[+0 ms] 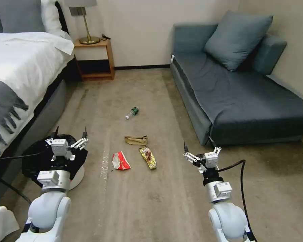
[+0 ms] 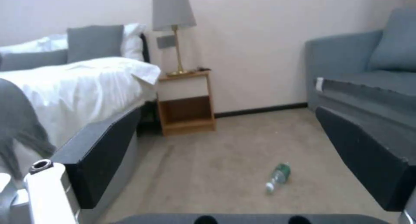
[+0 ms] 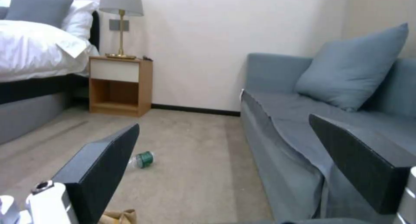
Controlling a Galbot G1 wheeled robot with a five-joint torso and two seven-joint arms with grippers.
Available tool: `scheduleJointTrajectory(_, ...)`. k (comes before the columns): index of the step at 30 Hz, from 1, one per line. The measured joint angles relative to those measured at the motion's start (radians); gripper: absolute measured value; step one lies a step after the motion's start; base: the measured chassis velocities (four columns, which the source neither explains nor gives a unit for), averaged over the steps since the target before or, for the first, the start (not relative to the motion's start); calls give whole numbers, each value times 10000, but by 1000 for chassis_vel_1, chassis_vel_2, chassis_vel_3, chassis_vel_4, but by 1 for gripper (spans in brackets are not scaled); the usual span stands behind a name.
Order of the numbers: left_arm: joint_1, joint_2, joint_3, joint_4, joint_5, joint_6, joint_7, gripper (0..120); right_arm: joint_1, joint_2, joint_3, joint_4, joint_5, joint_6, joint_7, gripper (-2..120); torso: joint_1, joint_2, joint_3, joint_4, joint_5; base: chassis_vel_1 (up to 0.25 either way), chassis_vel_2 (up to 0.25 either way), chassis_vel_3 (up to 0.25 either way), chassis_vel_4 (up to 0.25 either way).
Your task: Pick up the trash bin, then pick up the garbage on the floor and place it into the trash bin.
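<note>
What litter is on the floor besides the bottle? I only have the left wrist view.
Observer: The head view shows three more pieces, all nearer the robot than the bottle: a brown paper bag, a red-white wrapper and a yellow-brown snack wrapper.
Operator: Where is the trash bin?
Observer: The trash bin stands on the floor beside the bed, with the left gripper above it, jaws open.
Operator: And the right arm?
Observer: The right gripper hangs over bare carpet near the sofa, with its jaws open and holding nothing.
</note>
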Motion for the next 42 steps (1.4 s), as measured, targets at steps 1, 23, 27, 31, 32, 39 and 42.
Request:
scheduleJointTrajectory(1, 62, 14, 21, 19, 12, 3, 53, 100, 7, -37, -1, -32, 44, -41, -2, 100, 0, 0, 0, 0, 1, 0, 0, 0, 0)
scheduleJointTrajectory(23, 902, 4107, -1345, 1883, -903, 1945, 1996, 100, 832, -961, -290, -1043, 1006, -748, 46, 100, 0, 0, 0, 2, 2, 0, 0, 0, 0)
scheduleJointTrajectory(27, 190, 4517, -1383, 2867, -1507, 2640, 2043, 100, 869, -905, -331, -1184, 1007, -705, 71, 100, 0, 0, 0, 2, -1, 0, 0, 0, 0)
scheduleJointTrajectory(31, -544, 4902, -1375, 3868, -2108, 3344, 2040, 100, 884, -894, -288, -1288, 1043, -665, 104, 100, 0, 0, 0, 0, 0, 0, 0, 0, 0)
scheduleJointTrajectory(32, -754, 5038, -1335, 4259, -2313, 3624, 2031, 100, 886, -907, -251, -1328, 1069, -641, 117, 100, 0, 0, 0, 0, 2, 0, 0, 0, 0)
scheduleJointTrajectory(39, -1277, 5519, -1177, 5487, -3246, 4633, 2081, 100, 846, -918, -154, -1364, 1115, -591, 140, 100, 0, 0, -1, 1, 2, 0, 0, 0, 0)
scheduleJointTrajectory(42, -1493, 5569, -1151, 5875, -3484, 4827, 2053, 100, 807, -887, -126, -1359, 1115, -583, 145, 100, 1, 0, -1, 2, 0, 0, 0, 0, 0)
